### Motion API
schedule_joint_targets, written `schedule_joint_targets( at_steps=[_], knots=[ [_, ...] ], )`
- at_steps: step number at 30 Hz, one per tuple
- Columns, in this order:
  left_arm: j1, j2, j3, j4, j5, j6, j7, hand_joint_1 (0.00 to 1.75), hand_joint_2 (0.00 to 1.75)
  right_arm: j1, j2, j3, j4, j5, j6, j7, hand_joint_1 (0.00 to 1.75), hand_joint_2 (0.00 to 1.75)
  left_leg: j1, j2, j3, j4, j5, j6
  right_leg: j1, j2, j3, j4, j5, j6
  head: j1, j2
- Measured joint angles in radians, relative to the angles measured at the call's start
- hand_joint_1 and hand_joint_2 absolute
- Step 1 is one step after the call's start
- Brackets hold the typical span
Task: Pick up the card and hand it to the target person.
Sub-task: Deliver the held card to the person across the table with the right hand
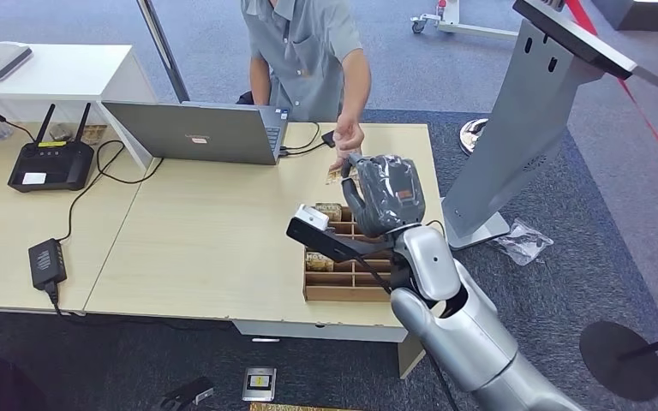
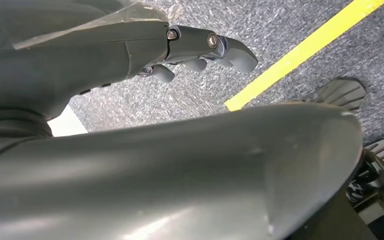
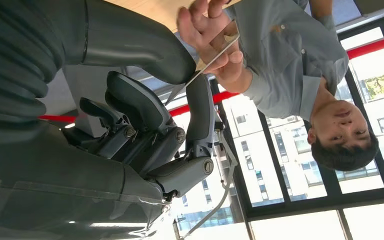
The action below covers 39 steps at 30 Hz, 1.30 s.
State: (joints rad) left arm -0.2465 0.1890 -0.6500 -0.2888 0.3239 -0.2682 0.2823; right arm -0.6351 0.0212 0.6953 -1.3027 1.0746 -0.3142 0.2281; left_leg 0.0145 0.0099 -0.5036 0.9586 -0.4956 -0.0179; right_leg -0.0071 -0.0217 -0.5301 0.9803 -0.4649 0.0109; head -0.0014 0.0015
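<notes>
Floor (image 2: 190,95) under the left hand (image 2: 200,52): grey carpet crossed by a yellow line (image 2: 300,52). The left hand hangs over it, fingers nearly straight, holding nothing.

Table (image 1: 214,248) next, light wood. A wooden tray (image 1: 343,282) with compartments sits at the table's near right corner, partly hidden by the right arm. Small packets lie in some compartments; what they are, cannot tell.

Right hand (image 1: 385,195) is raised above the table's right edge, beyond the tray, wrapped in clear film. In the right wrist view the card (image 3: 207,65) shows edge-on, a thin pale strip pinched between thumb (image 3: 140,47) and a dark finger (image 3: 200,107). The card's far end lies in the person's hand (image 1: 347,137), whose fingers close on it. So both grip it, held in the air over the table's far right part.

Adapter (image 1: 47,264) at the table's near left edge, cable trailing back. Router (image 1: 51,163) with two antennas toward the far left. Laptop (image 1: 193,131) at the far edge, lid up, back facing the robot.

Person (image 1: 308,51) in a grey shirt stands behind the far edge, arm reaching forward to the card. A grey kiosk stand (image 1: 523,120) rises off the table's right side.
</notes>
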Motion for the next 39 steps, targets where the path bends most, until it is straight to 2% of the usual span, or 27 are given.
schedule_joint_targets(
  at_steps=[10, 11, 14, 15, 22, 28, 34, 39],
  knots=[
    [-0.007, -0.007, 0.0, 0.001, -0.009, -0.004, 0.001, 0.0, 0.0, -0.062, 0.04, 0.01, 0.13, -0.021, -0.003, -0.011, 1.75, 1.75, 0.0, 0.0, 0.0, 0.0, 0.0, 0.0, 0.0, 0.0, 0.0, 0.0, 0.0, 0.0, 0.0, 0.0],
    [-0.007, -0.008, 0.0, 0.002, -0.01, -0.004, 0.002, 0.0, 0.0, -0.067, 0.044, 0.012, 0.145, -0.024, -0.002, -0.01, 1.44, 1.75, 0.0, 0.0, 0.0, 0.0, 0.0, 0.0, 0.0, 0.0, 0.0, 0.0, 0.0, 0.0, 0.0, 0.0],
    [-0.009, -0.009, 0.0, 0.002, -0.014, -0.005, 0.006, 0.0, 0.0, -0.079, 0.05, 0.016, 0.188, -0.038, 0.012, 0.004, 0.14, 1.75, 0.0, 0.0, 0.0, 0.0, 0.0, 0.0, 0.0, 0.0, 0.0, 0.0, 0.0, 0.0, 0.0, 0.0],
    [-0.009, -0.009, 0.0, 0.002, -0.015, -0.005, 0.007, 0.0, 0.0, -0.08, 0.051, 0.017, 0.199, -0.045, 0.019, 0.01, 0.0, 1.75, 0.0, 0.0, 0.0, 0.0, 0.0, 0.0, 0.0, 0.0, 0.0, 0.0, 0.0, 0.0, 0.0, 0.0],
    [-0.01, -0.01, 0.002, 0.003, -0.023, -0.005, 0.013, 0.0, 0.0, -0.066, 0.049, 0.021, 0.244, -0.094, 0.05, 0.038, 0.0, 1.75, 0.0, 0.0, 0.0, 0.0, 0.0, 0.0, 0.0, 0.0, -0.001, 0.0, 0.0, 0.0, 0.0, 0.0],
    [-0.003, -0.009, 0.009, 0.004, -0.007, 0.004, 0.01, 0.0, 0.0, -0.011, 0.039, 0.019, 0.226, -0.17, 0.067, 0.035, 0.0, 1.75, 0.0, 0.0, 0.0, 0.0, 0.0, 0.0, 0.0, 0.0, -0.001, 0.0, 0.0, 0.0, 0.0, 0.0],
    [0.027, -0.002, 0.03, 0.005, 0.008, 0.009, -0.008, 0.0, 0.0, 0.063, 0.026, -0.004, 0.155, -0.366, 0.108, -0.024, 0.0, 1.75, 0.0, 0.0, -0.001, 0.0, 0.0, 0.0, 0.0, 0.0, -0.002, 0.0, 0.0, 0.0, 0.0, 0.0],
    [0.054, 0.004, 0.05, 0.007, 0.019, 0.015, -0.025, 0.0, 0.0, 0.127, 0.009, -0.033, 0.082, -0.606, 0.143, -0.093, 0.0, 1.75, 0.0, 0.0, -0.001, 0.0, 0.0, 0.0, 0.0, 0.0, -0.002, 0.0, 0.0, 0.0, 0.0, 0.0]
  ],
)
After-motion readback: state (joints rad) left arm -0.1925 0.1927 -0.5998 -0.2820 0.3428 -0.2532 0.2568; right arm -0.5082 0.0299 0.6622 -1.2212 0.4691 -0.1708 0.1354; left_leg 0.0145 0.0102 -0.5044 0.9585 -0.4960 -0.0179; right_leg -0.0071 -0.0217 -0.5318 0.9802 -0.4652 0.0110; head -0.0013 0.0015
